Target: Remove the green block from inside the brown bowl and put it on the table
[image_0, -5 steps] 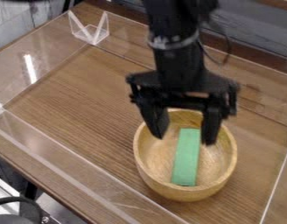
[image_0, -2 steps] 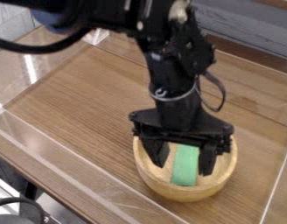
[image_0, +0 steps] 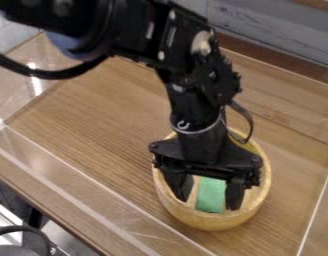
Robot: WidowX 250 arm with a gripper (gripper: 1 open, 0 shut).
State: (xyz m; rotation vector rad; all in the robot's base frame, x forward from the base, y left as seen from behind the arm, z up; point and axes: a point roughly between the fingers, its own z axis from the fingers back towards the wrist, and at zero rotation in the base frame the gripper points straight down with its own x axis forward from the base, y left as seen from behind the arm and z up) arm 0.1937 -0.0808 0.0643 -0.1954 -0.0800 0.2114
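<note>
At the near left corner, a black cable and dark parts beside it are cut off by the frame; their full form cannot be made out. A low clear wall runs along the left edge of the desk, hard to trace where it shows the wood through it.

The brown bowl stands upright on the desk, right of the middle. Its near rim is fully exposed, while the arm covers much of the far part and the interior. The green block lies inside the bowl; its near part is visible, and its far part is hidden beneath the black robot arm. The jaws stand apart, reaching down within the bowl to the left and right of the block; whether either side touches it cannot be told.

Open room inside the bowl is narrow around the jaws, with the rim close on both sides. Bare desk extends broadly to the left of the bowl, and a smaller strip lies to its right.

The arm enters from the far left, where its body is cut off by the frame. Beyond the desk's far edge stands a grey surface. No writing is legible.
</note>
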